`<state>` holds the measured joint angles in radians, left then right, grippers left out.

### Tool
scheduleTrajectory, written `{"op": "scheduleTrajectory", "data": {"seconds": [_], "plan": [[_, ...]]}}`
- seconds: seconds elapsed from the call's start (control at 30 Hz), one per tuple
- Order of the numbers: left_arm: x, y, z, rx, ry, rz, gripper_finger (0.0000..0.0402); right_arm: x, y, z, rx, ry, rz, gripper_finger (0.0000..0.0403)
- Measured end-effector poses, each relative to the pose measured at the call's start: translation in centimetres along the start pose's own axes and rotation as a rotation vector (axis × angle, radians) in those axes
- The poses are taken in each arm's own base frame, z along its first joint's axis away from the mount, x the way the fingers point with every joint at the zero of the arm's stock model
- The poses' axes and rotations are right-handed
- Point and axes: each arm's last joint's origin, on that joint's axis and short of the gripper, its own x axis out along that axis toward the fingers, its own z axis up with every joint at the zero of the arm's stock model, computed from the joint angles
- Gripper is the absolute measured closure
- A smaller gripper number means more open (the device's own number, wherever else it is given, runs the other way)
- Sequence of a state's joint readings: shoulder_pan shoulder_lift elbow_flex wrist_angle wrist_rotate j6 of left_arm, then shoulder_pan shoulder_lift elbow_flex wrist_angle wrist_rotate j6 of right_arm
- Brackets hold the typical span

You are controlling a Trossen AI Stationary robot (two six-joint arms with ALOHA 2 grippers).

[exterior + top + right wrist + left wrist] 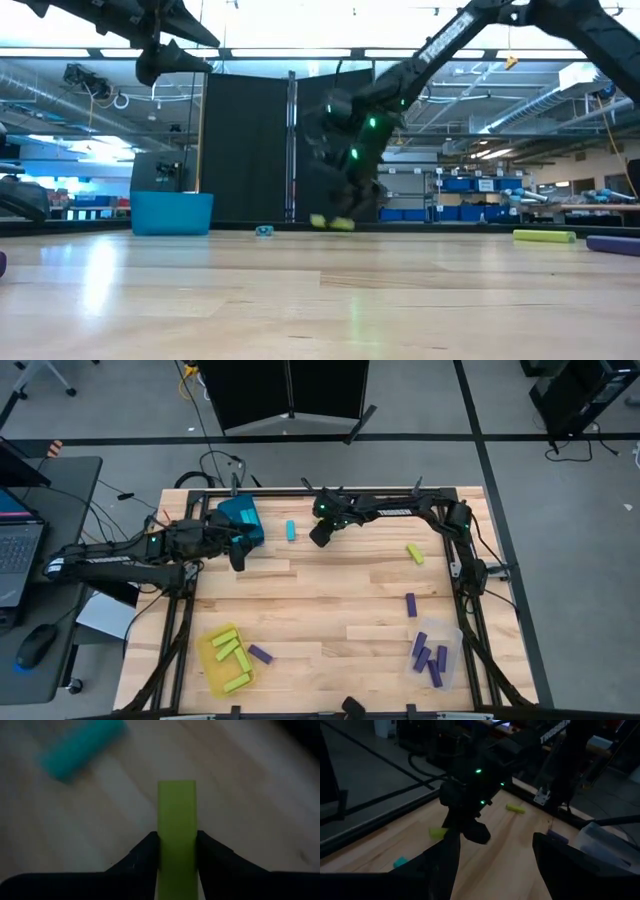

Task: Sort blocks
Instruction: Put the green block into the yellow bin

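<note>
My right gripper (322, 536) is at the table's far middle, shut on a lime block (177, 815), low over the wood. A cyan block (291, 530) lies flat just left of it, beside the teal bin (240, 520). My left gripper (238, 556) hangs open in front of that bin, high above the table (160, 62), touching nothing. Another lime block (414, 553) and a purple block (411, 604) lie loose on the right. A purple block (260, 654) lies beside the yellow bin (208, 672), which holds lime blocks. The clear bin (450, 635) holds purple blocks. My right gripper pinches the lime block between its two fingers (142, 855), which lie on its long sides near one end (177, 855). The other end (177, 790) sticks out forward past the fingertips. The fingers come down slanting from the right. Whether the block (330, 222) touches the table, I cannot tell.
The middle and near middle of the wooden table (330, 600) are bare. The black frame rails (470, 600) run along the table's sides. A laptop and mouse sit on a side desk (30, 590) to the left, off the table.
</note>
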<state>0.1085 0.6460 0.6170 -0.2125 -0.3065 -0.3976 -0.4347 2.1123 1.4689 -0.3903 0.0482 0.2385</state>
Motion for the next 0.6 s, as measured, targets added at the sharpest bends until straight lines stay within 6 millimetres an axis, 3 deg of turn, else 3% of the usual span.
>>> {"op": "scheduleTrajectory", "data": {"seconds": [0.2,0.4,0.6], "plan": [[-0.7,0.0,0.7,0.002,-0.069,-0.027,0.0144,-3.1,4.5,0.9,-0.092,-0.156,0.090,0.0288],[-2.1,0.1,1.4,0.008,-0.136,-0.058,0.0144,-6.2,11.6,0.2,-0.234,-0.320,0.302,0.0288],[-3.8,0.4,2.0,-0.014,-0.211,-0.098,0.0144,-9.2,19.3,-1.9,-0.373,-0.529,0.563,0.0288]]}}
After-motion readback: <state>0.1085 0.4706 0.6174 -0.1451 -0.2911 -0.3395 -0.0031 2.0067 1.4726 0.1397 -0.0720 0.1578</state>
